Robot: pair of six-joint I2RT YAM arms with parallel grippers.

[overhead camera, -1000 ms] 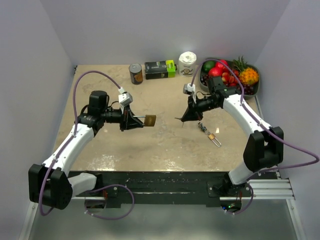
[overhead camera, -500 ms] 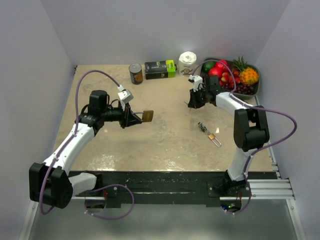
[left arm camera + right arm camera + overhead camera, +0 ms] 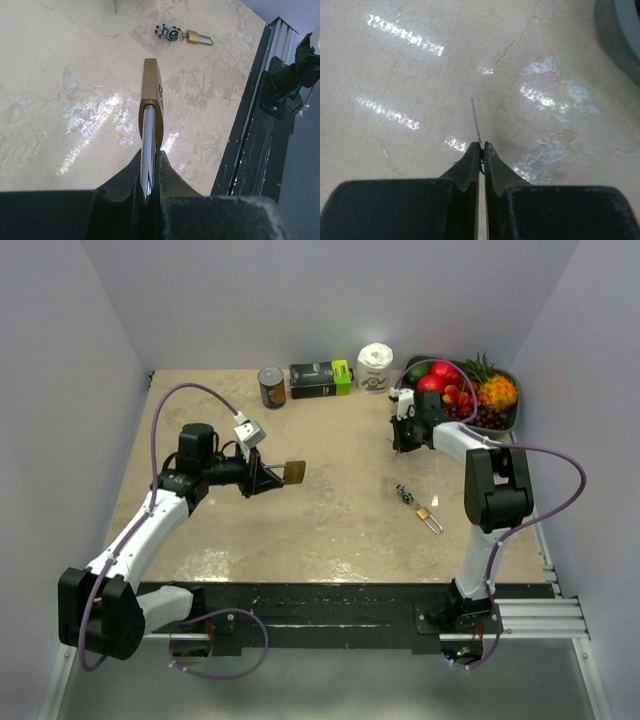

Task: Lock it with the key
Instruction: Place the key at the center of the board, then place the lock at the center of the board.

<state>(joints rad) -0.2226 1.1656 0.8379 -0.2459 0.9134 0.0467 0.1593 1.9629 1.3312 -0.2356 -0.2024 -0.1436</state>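
My left gripper is shut on the steel shackle of a brass padlock, holding it out above the table left of centre. In the left wrist view the padlock body points away from the fingers, seen edge-on. Far to the right, by the fruit bowl, my right gripper points down at the table. Its jaws are shut on the key, a thin blade seen edge-on that sticks out past the tips. The two grippers are far apart.
A second small brass padlock with a key bunch lies on the table right of centre, also visible from the left wrist as the small padlock. At the back stand a can, a green-black box, a white tub and the fruit bowl.
The right arm has drawn back from the table's middle toward the fruit bowl, key still in its jaws. The left arm with the padlock has barely moved.
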